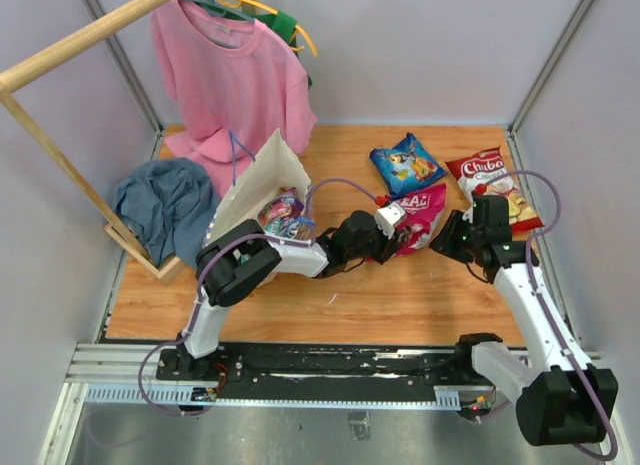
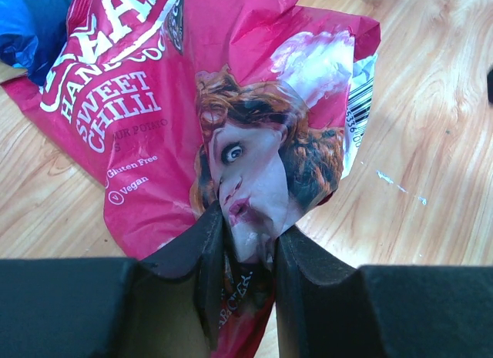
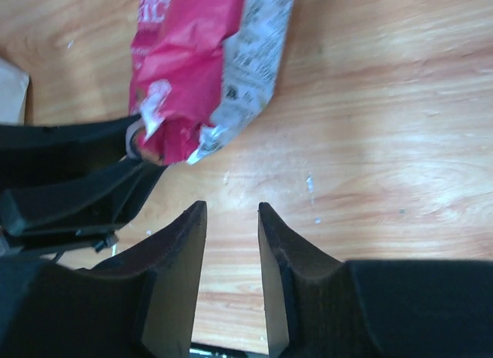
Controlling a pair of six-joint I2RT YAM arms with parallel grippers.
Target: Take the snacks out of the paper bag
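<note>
Bright even light, soft shadows, sheen on the pink-red bag (image 2: 139, 104), pale glare on the wooden table (image 3: 385, 135)

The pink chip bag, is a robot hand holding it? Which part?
Yes. The left gripper pinches the pink REAL bag by one crumpled edge. The right gripper holds nothing.

Bare table (image 1: 400, 305) along the near edge: open passage. Left arm (image 1: 300, 255) lies across the paper bag (image 1: 262, 175) mouth. Right gripper (image 3: 231, 212) just beside pink packet (image 1: 425, 207), narrow gap. Cloth (image 1: 165, 205), wooden rack (image 1: 90, 35) and hanging shirt (image 1: 235, 85) close off the left.
</note>
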